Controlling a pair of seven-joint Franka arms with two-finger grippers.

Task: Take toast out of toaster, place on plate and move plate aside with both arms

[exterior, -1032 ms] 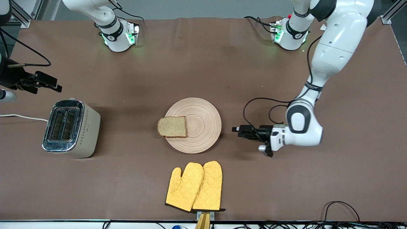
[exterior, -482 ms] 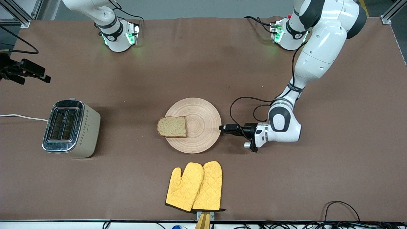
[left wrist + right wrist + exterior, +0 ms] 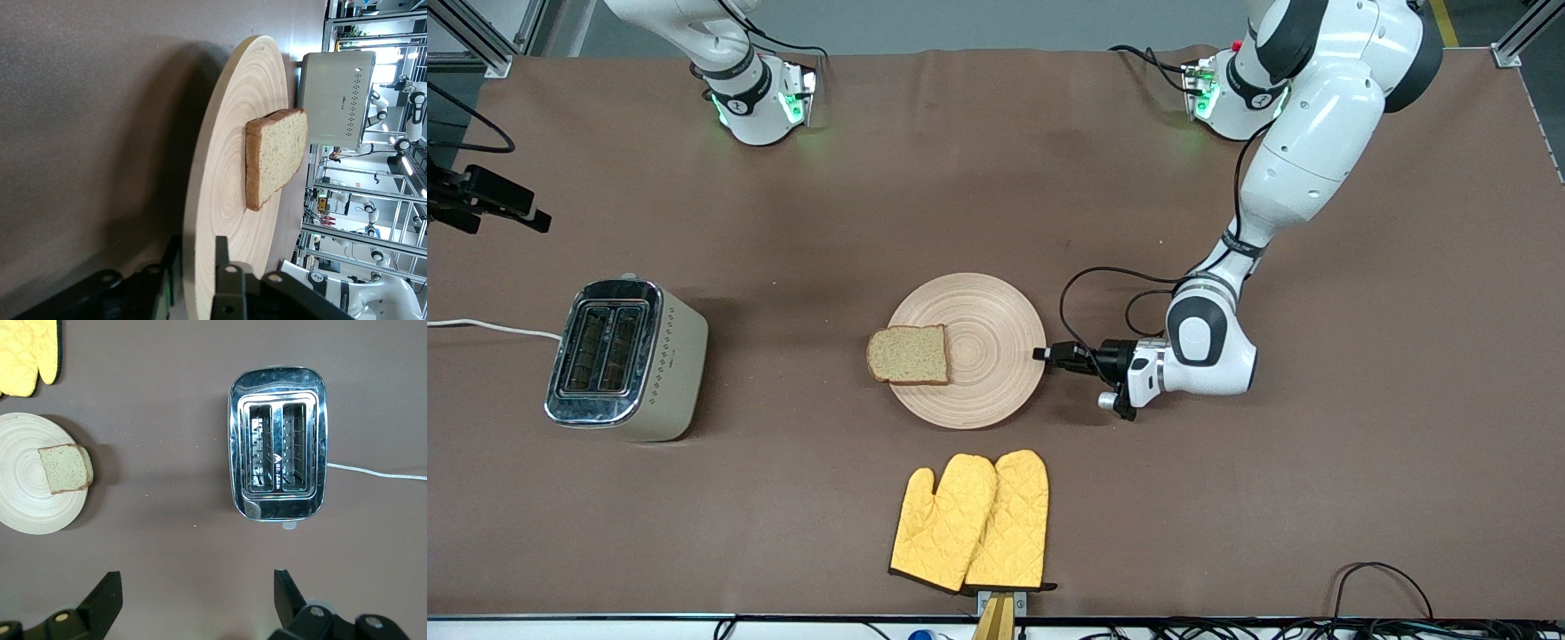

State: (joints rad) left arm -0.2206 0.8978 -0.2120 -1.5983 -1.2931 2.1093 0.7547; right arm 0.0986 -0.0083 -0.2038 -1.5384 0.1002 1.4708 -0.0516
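The toast [image 3: 908,354] lies flat on the plate [image 3: 987,329], overhanging its rim toward the right arm's end. My left gripper [image 3: 1040,354] is low at the plate's rim on the left arm's side. In the left wrist view its closing fingers [image 3: 198,250] straddle the plate's edge [image 3: 227,167], one above and one below, with the toast [image 3: 275,157] farther along. My right gripper [image 3: 534,213] hangs open and empty in the air at the right arm's end of the table. Its view [image 3: 197,587] shows the plate [image 3: 23,493] and toast [image 3: 65,469] below.
A silver and cream toaster [image 3: 623,356] with empty slots stands toward the right arm's end, its white cord trailing off the table. It also shows in the right wrist view [image 3: 278,460]. A pair of yellow oven mitts [image 3: 971,520] lies nearer to the front camera than the plate.
My left gripper has moved along the table to the plate and now straddles its rim. My right gripper has drawn away toward the table's end. Toast and plate have not moved.
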